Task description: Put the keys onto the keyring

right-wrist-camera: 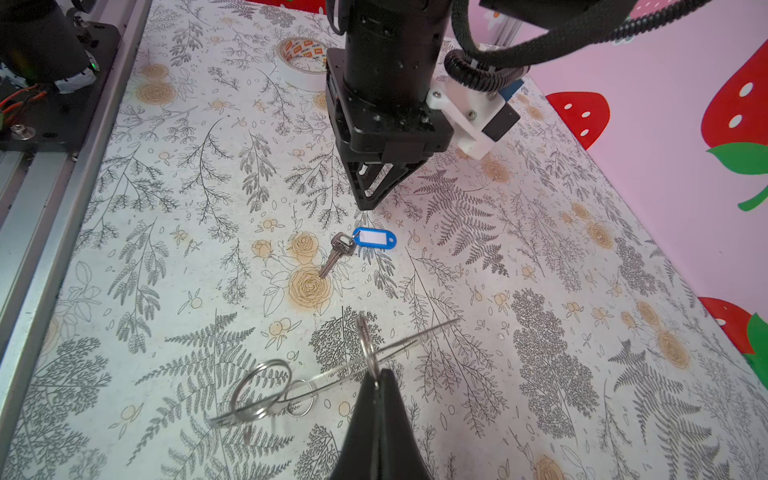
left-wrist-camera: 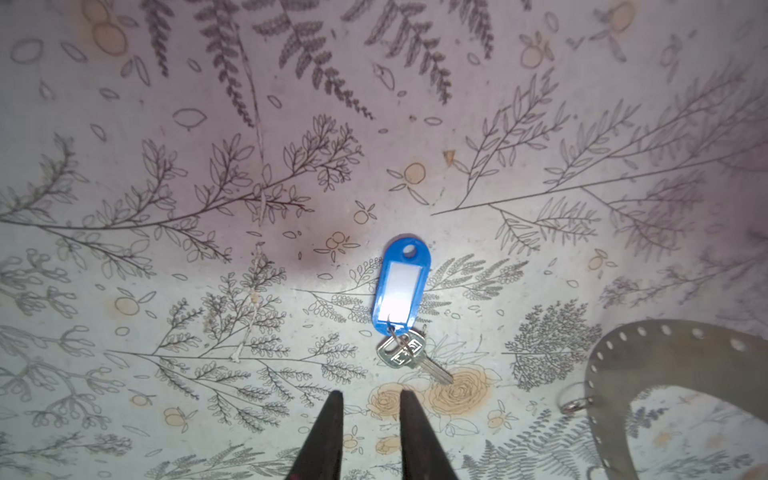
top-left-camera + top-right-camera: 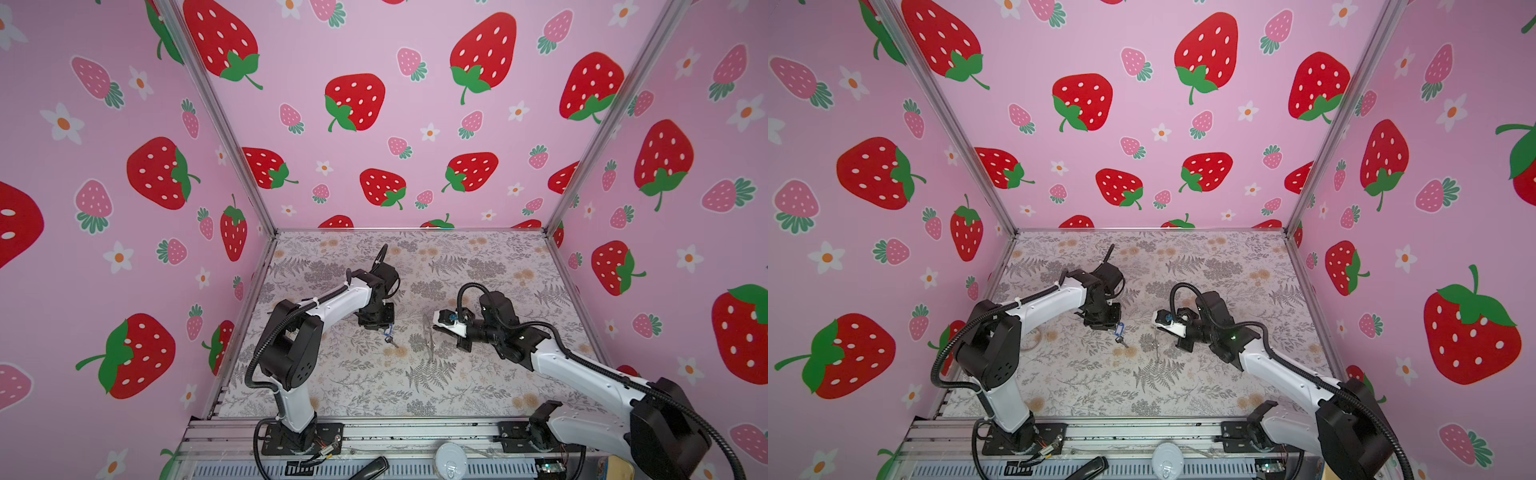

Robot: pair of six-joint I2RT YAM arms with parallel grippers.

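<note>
Fern-printed table (image 3: 478,266) below us, the keys (image 2: 400,299) lie flat just beside our left pincer (image 2: 370,395), fingers slightly apart and empty, while our right pincer (image 1: 376,372) clamps the keyring (image 2: 665,345) on edge, which we reckon could twist or slip once threading starts.

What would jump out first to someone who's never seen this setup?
The pink strawberry-print walls around the floral table hit first. Mid-table lies a key on a bright blue tag, flat, close to the left fingers, which are apart and empty. The right fingers pinch the large perforated grey keyring, tilted on edge.
</note>
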